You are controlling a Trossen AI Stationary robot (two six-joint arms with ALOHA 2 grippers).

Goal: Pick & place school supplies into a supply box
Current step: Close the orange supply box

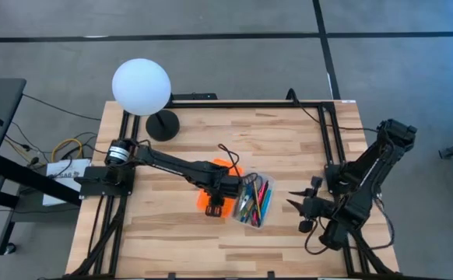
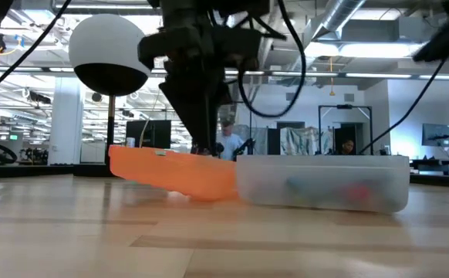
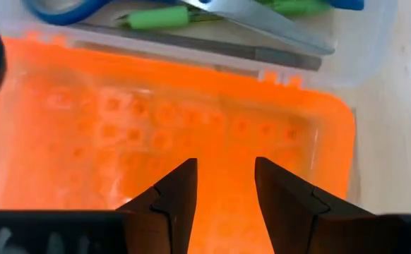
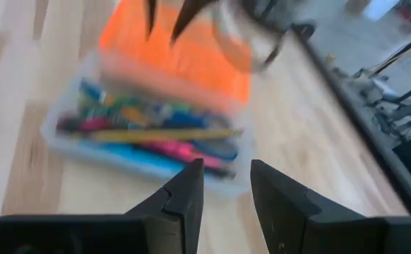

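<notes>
A small rectangular clear plastic supply box (image 1: 256, 202) is seen lying near the middle of the pale wooden table (image 1: 172, 241), its long axis running roughly from the table's far edge to its near edge with a slight tilt; inside it, thin pens, pencils and markers in blue, pink, green and yellow (image 1: 253, 199) are packed lengthwise along that axis, with blue-handled scissors (image 3: 71, 8) among them; the bright orange plastic lid (image 1: 215, 187) is shown propped against the box's left side, one long edge lifted and the other on the wood; the left gripper (image 1: 215, 204) is held directly over the lid, its two dark fingers (image 3: 174, 201) spread with a gap between them and nothing pinched; the right gripper (image 1: 298, 204) is in motion apart from the box on the right, pointed toward it, its fingers likewise parted and empty; a white globe lamp on a black base (image 1: 142, 87) is set at the far left corner.
</notes>
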